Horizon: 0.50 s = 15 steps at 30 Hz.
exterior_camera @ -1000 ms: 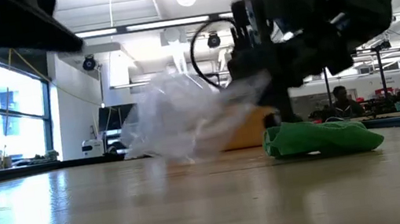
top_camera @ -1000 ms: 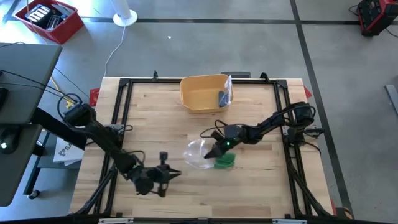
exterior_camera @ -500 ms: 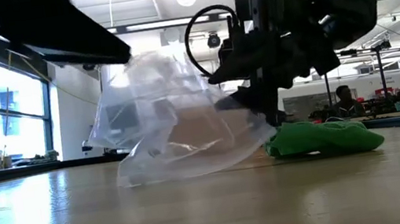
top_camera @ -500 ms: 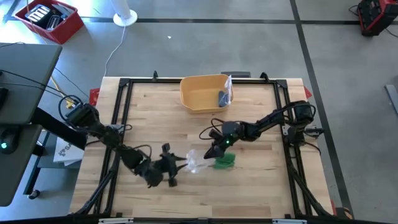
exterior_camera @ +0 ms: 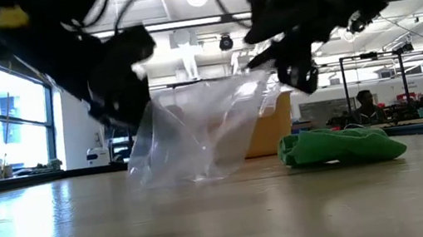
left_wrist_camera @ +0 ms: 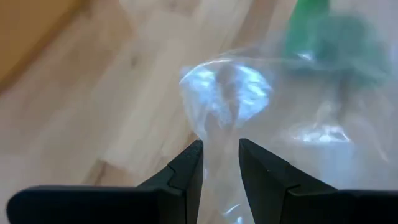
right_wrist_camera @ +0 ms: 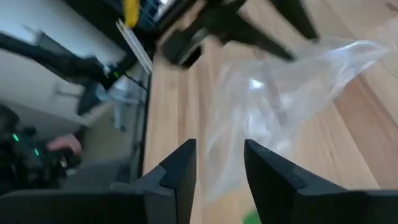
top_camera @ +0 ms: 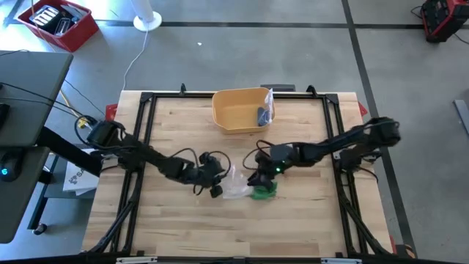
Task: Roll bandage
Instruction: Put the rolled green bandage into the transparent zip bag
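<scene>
A crumpled green bandage [top_camera: 264, 191] [exterior_camera: 340, 145] lies on the wooden table right of the middle. Just left of it a clear plastic bag [top_camera: 234, 185] [exterior_camera: 197, 137] stands with its lower part on the table. My left gripper [top_camera: 220, 180] [left_wrist_camera: 221, 152] is at the bag's left side, open, with bag film [left_wrist_camera: 230, 93] showing in its narrow gap. My right gripper [top_camera: 253, 178] [right_wrist_camera: 221, 155] hovers open over the bag's right end [right_wrist_camera: 280, 93] and above the bandage. My left gripper comes at the bag slanting down from the table's left. Film shows in the gap between its fingers, but I cannot tell whether they touch it. My right gripper stands just above the bag's raised right end [exterior_camera: 268, 76]. I cannot tell whether it touches.
A yellow bin [top_camera: 238, 114] with a small blue thing and clear film in it stands at the table's far middle. Black rails [top_camera: 146, 99] frame the table. A person [exterior_camera: 358, 101] sits far off in the room behind.
My left gripper has swung from the table's near left toward the right and far side, rolling as it went, and now stands at the bag. My right gripper has risen and rolled. The bag, bunched at the right gripper before, now stands spread between both grippers. The bandage has stayed put.
</scene>
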Tool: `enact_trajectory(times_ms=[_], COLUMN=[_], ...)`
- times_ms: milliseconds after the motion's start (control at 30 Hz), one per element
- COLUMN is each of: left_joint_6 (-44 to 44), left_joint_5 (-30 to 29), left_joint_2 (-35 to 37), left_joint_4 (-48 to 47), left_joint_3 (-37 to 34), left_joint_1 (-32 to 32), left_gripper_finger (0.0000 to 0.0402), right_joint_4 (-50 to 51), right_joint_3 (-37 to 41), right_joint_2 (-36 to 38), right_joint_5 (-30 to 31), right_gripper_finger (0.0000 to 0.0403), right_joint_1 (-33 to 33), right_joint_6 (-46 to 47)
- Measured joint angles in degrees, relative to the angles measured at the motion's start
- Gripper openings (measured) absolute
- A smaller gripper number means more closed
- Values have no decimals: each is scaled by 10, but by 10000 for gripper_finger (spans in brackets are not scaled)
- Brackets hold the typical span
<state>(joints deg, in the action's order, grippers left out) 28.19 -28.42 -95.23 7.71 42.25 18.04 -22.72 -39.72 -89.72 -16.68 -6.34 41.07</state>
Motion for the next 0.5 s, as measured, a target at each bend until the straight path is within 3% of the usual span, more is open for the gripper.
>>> enact_trajectory(times_ms=[100,200,367,500], left_joint_6=[3,3,-2,-3], left_joint_5=[53,89,126,137], left_joint_2=[-21,-41,-61,-64], left_joint_4=[-2,5,26,30], left_joint_3=[-4,-4,-3,-3], left_joint_1=[-21,-27,-26,-26], left_gripper_finger=[99,99,99,99], right_joint_4=[61,55,45,72], right_joint_3=[0,0,-28,-86], right_joint_2=[49,79,66,34], right_joint_5=[43,76,138,191], right_gripper_finger=[126,126,126,126], right_joint_1=[-36,-91,-184,-209], right_joint_6=[-52,-165,-353,-443])
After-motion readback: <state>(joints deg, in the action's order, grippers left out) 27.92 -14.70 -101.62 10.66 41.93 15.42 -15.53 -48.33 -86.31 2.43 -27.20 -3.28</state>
